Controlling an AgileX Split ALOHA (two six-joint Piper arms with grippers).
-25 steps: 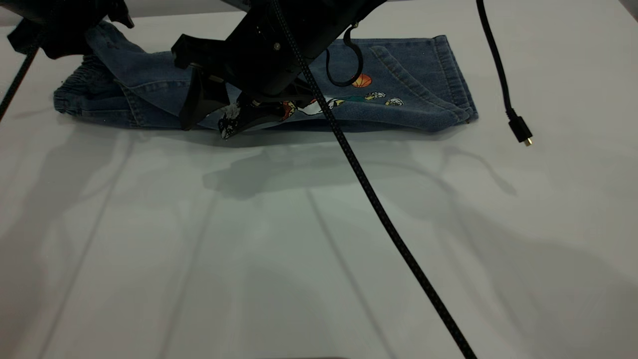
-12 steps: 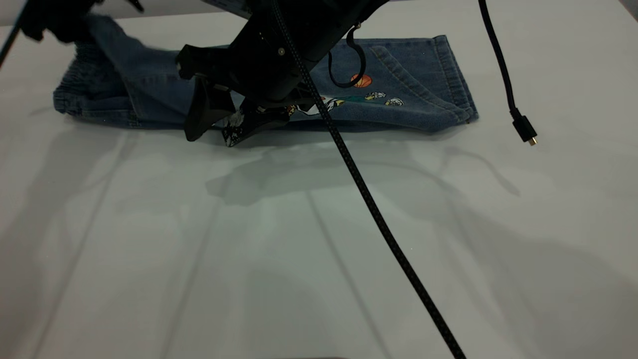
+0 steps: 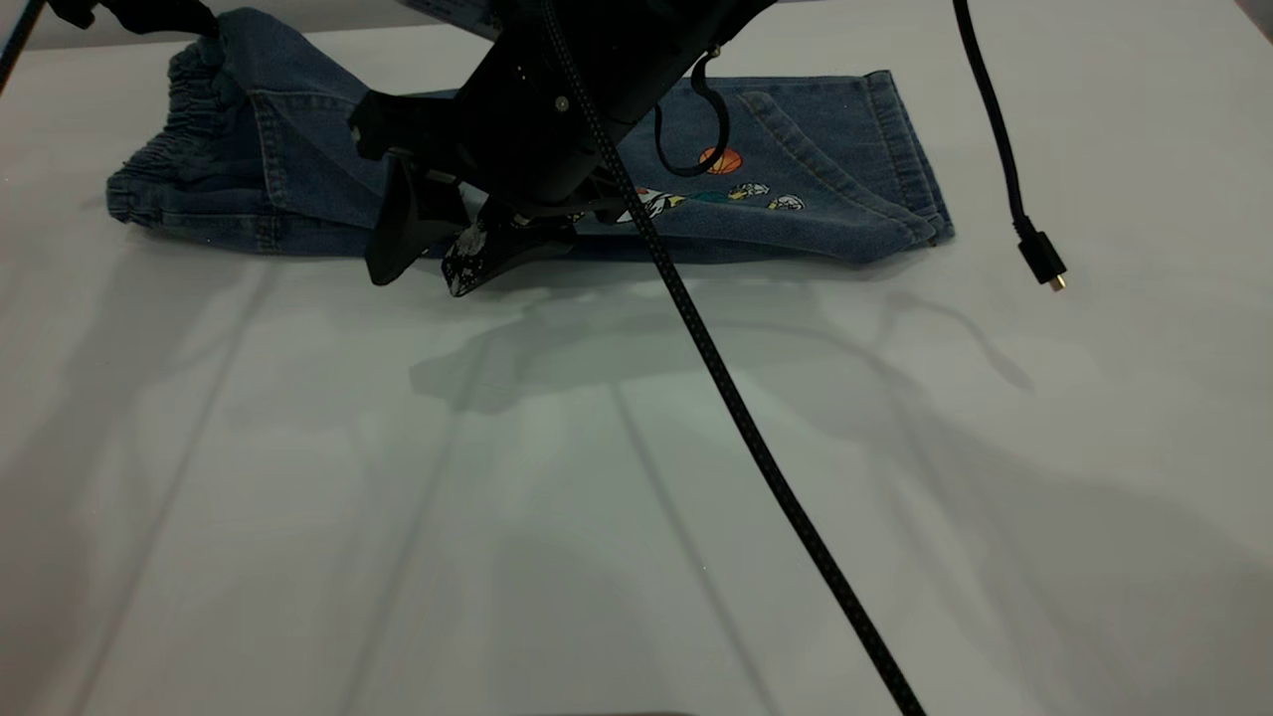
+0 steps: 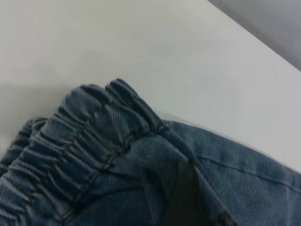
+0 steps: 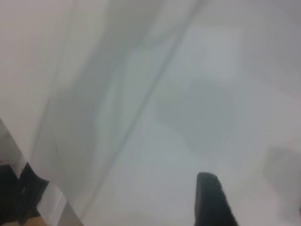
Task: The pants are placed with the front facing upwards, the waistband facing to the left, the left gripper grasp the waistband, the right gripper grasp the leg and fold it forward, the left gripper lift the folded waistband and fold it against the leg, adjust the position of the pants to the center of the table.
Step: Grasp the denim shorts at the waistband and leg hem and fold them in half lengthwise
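Folded pants [image 3: 796, 169] lay lengthwise across the table's [image 3: 636, 477] far side, waistband [image 3: 189, 109] leftward

Exterior: left gripper [image 3: 149, 15] pinched the raised waistband; right gripper [image 3: 428, 244] gaped empty at the near edge. Left wrist: gathered waistband [image 4: 89, 141] clamped

Pants [image 3: 816, 179] flat across far side of desk [image 3: 636, 497], waistband [image 3: 189, 89] at left end, raised under left pincer [image 3: 149, 12]. Right pincer [image 3: 433, 249] before pants' near edge, left of centre.

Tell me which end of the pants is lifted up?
The waistband end, the ruffled one, held up by the left gripper. The flat hem end lies on the table.
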